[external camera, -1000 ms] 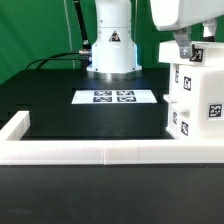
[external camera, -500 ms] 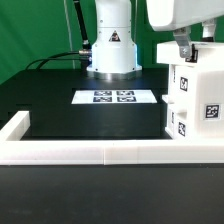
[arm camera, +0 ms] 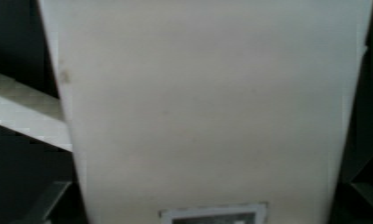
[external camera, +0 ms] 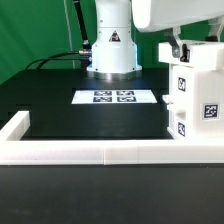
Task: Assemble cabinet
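At the two o'clock corner of the exterior view, the pincer (external camera: 179, 51) is hanging from the arm's white wrist housing, directly over the cabinet (external camera: 196, 95). Only a short dark stretch of one finger is showing above the cabinet's top edge, but the pincer is gripping the cabinet's top. The wrist view is offering no help: a broad pale face of the cabinet (arm camera: 201, 110) is filling nearly the whole picture, with part of a square tag peeking in at its six o'clock edge and dark strips down both sides.

Just below the pincer, the cabinet is standing upright as a tall white box at three o'clock, partly cut off by the picture's edge. Several black-and-white tags are showing on its two visible faces. Its base is sitting on the black counter (external camera: 60, 110), close against the low white rail (external camera: 100, 150) that is running across the front and turning back at nine o'clock.

Toward the centre, well apart from the cabinet, the marker board (external camera: 116, 97) is lying flat with four tags. Behind it, at twelve o'clock, the arm's white base (external camera: 112, 45) is rising, with black cables trailing toward ten o'clock before a green backdrop.
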Tool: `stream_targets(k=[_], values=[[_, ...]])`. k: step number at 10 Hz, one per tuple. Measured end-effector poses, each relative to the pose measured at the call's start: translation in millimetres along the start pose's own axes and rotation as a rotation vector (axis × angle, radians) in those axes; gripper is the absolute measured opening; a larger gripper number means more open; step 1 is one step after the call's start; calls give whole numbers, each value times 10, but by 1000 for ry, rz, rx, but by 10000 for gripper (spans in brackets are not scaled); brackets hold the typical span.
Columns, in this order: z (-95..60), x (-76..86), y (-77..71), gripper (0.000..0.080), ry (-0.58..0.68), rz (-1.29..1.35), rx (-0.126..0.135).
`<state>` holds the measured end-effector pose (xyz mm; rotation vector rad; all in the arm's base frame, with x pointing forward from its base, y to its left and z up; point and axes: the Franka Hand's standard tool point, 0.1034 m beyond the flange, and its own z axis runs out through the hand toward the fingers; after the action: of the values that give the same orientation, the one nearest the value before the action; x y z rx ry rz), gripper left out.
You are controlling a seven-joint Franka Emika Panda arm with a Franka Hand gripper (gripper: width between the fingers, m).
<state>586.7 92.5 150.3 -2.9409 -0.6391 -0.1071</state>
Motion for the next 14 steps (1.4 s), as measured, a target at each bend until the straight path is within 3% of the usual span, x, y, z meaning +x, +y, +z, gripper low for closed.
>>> stream_targets(k=[10,14], values=[[19,20,-107,560,11,818,-2],[27,-8,-62,560,4,858,-4]])
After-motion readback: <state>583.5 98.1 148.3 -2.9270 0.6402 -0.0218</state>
